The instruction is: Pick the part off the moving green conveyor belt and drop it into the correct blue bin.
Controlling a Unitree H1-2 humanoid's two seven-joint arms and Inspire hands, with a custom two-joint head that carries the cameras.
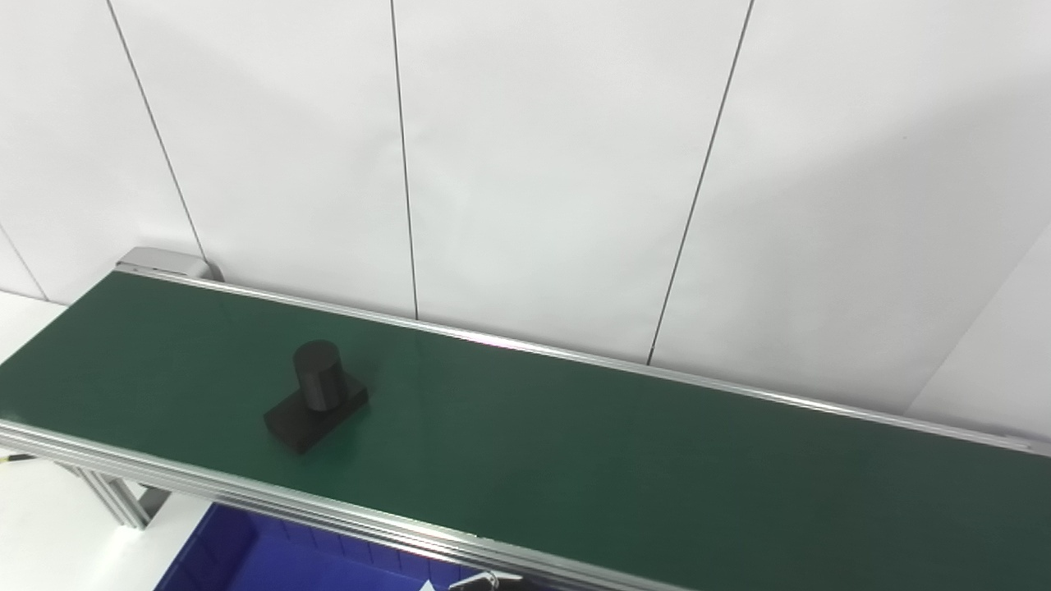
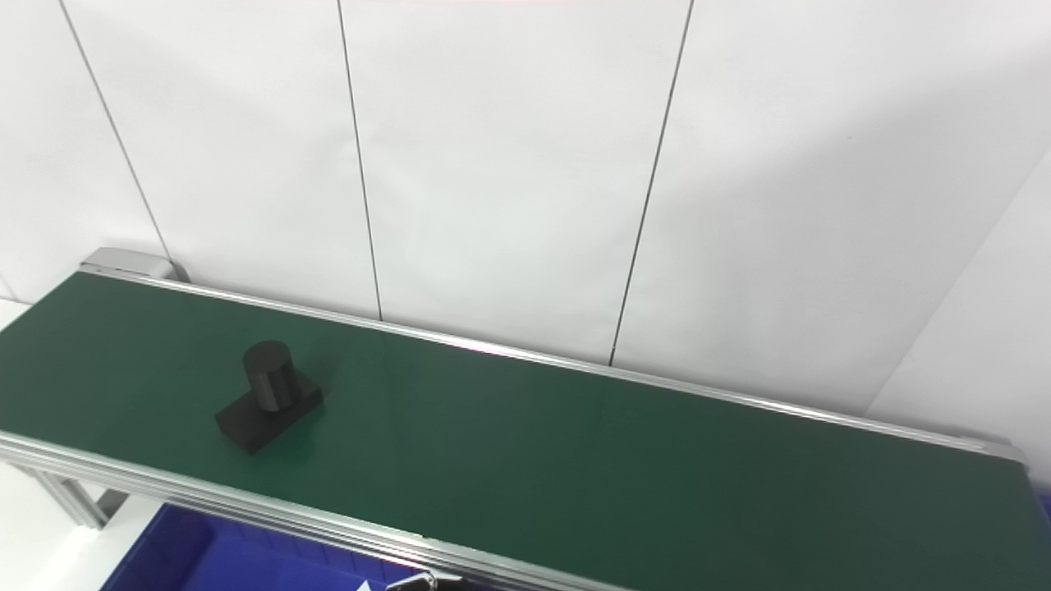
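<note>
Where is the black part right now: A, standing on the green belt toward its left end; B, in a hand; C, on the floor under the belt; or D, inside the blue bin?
A: the black part stands on the green belt toward its left end, with no hand near it, and the blue bin lies below the belt's near edge.

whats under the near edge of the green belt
A blue bin sits below the conveyor belt, under its near rail. Only part of its inside shows; the belt and the picture's bottom edge hide the rest, so contents cannot be told.
</note>
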